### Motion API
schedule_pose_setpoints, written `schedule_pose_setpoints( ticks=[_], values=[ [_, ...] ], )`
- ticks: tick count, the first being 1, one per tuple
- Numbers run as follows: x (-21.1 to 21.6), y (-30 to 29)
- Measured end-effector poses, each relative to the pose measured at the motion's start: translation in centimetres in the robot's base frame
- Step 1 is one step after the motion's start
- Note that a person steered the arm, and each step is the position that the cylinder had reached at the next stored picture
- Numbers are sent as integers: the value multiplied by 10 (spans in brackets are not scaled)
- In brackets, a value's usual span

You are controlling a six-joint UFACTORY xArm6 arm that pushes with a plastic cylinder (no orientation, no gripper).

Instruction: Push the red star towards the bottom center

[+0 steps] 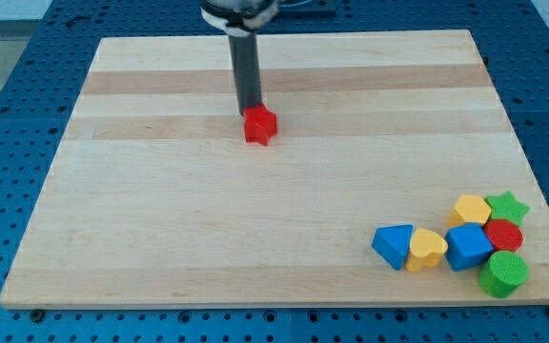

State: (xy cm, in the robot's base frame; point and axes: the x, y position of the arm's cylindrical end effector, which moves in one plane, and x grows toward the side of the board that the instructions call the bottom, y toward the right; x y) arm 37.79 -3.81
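Observation:
The red star lies on the wooden board, a little left of centre in the upper half. My tip stands right at the star's top edge, touching or almost touching it from the view's top side. The dark rod rises straight up from there to the view's top edge.
A cluster of blocks sits at the board's bottom right: a blue triangle-like block, a yellow heart, a blue cube, a yellow hexagon, a green star, a red cylinder and a green cylinder.

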Motion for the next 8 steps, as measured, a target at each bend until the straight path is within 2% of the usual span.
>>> schedule_pose_setpoints(
  ticks=[1,2,4,8],
  values=[
    [55,39],
    [90,64],
    [83,38],
    [134,22]
  ],
)
